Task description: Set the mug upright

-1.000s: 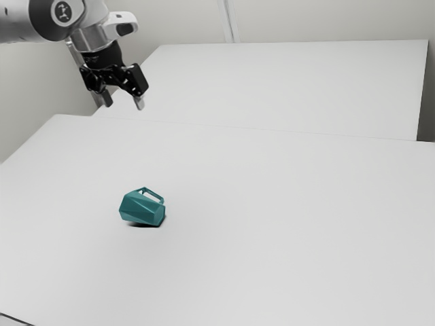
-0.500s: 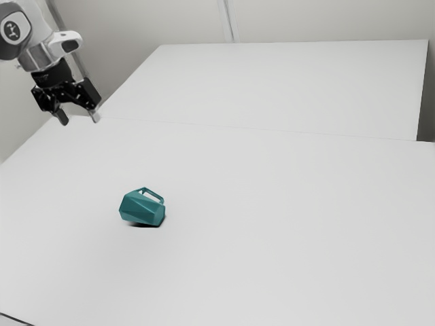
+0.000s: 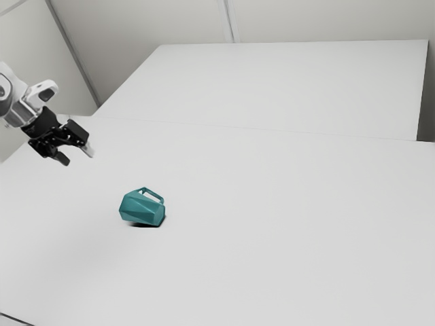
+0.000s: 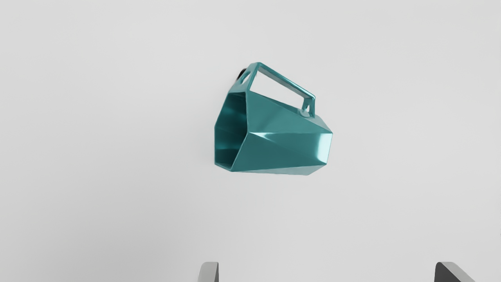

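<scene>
The mug [image 3: 143, 208] is lying on its side on the table [image 3: 272, 224], left of centre in the exterior view, its handle standing out along the upper side and its base facing lower right. The gripper [image 3: 75, 155] is hanging in the upper left, its fingers spread wide and holding nothing, probably leaving room to take the mug's body. Compared with a second ago, it is sitting lower and farther left, while the mug is keeping its place.
</scene>
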`<action>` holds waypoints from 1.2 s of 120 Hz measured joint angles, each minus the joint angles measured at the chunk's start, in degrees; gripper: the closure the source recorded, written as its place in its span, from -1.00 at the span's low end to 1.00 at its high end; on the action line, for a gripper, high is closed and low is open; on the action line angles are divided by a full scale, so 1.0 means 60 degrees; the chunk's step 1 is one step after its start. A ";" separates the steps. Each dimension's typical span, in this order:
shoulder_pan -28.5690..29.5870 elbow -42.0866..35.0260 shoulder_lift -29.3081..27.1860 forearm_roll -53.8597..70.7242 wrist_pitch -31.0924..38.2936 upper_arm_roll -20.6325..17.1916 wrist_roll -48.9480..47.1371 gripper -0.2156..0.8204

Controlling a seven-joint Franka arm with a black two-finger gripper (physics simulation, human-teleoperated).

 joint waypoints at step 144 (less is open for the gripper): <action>0.1666 -0.0896 0.2619 -0.3648 0.0813 -0.0011 0.2975 -0.58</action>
